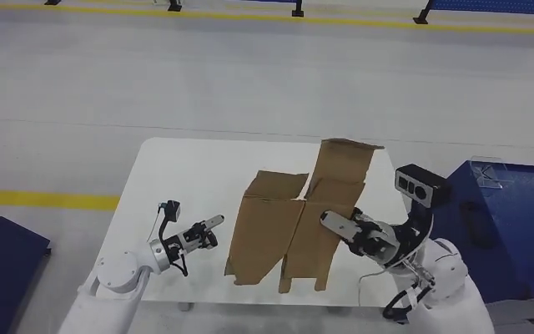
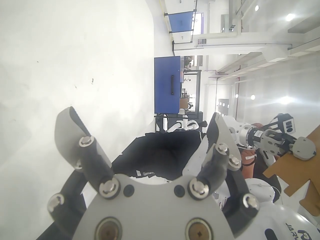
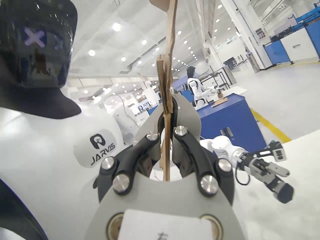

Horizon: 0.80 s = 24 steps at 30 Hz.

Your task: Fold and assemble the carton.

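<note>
Right end effector (image 3: 166, 111): fingers closed tight on a cardboard edge, sheet pinched between the pads. Firm hold as far as the right wrist view shows.

Left end effector (image 2: 141, 118): fingers spread wide, nothing between them. It sits low over the desk (image 1: 192, 167), near the carton's left side, with a gap between them.

Carton (image 1: 267, 234): brown and collapsed, panels and flaps in roughly one plane. It is held up at a tilt over the centre-right of the desk, with one tall flap sticking out on the far side. The right end effector grips it on the robot's right side. I can't tell whether its near edge rests on the desk or hangs free.

Step, my read: early. The blank has been picked up and is held by one arm. The body is not opened into a tube and no flaps are folded.

Next move needs:
- The left end effector closes the gap and takes the free panel or edge opposite the right grip.
- It has to go in edge-on, because the sheet is thin and the fingers must straddle it.
- Then the two arms pull or shear against each other to pop the creases square.
- The right grip stays fixed as the anchor.

Risk: with one clamp on a tilted sheet, the carton may pivot or flex when the left side makes contact.
</note>
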### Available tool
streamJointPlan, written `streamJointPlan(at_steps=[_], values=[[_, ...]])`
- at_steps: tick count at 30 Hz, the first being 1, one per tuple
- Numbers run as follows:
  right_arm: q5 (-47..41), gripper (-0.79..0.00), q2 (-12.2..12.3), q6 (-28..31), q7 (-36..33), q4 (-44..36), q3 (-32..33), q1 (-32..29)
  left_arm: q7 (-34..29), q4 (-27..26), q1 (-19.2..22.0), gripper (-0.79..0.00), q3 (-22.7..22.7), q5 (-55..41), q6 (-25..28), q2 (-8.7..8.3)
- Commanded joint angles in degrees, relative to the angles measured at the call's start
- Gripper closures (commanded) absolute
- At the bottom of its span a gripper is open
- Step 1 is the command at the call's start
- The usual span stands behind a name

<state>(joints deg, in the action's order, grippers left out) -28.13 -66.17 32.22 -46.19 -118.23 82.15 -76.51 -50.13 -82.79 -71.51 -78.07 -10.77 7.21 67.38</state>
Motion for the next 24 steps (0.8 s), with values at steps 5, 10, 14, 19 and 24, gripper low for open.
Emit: streamJointPlan(at_steps=[5,10,14,19,24], values=[[-36.6,0.0,-0.1,-29.5,-2.5,2.9,-5.1,-0.1,0.0,0.0,0.0,-0.785,0.0,0.0,0.0,0.0],[-59.1,0.0,-0.2,-58.0,1.7,6.2,-9.9,0.0,0.0,0.0,0.0,-0.785,0.0,0.0,0.0,0.0],[-73.8,0.0,-0.5,-72.9,7.9,9.3,-13.8,0.3,0.0,0.0,0.0,-0.785,0.0,0.0,0.0,0.0],[-92.7,0.0,-1.0,-81.6,16.1,10.6,-18.5,0.9,0.0,0.0,0.0,-0.785,0.0,0.0,0.0,0.0],[-99.8,0.0,-1.4,-82.6,16.6,9.9,-20.0,0.9,0.0,0.0,0.0,-0.785,0.0,0.0,0.0,0.0]])
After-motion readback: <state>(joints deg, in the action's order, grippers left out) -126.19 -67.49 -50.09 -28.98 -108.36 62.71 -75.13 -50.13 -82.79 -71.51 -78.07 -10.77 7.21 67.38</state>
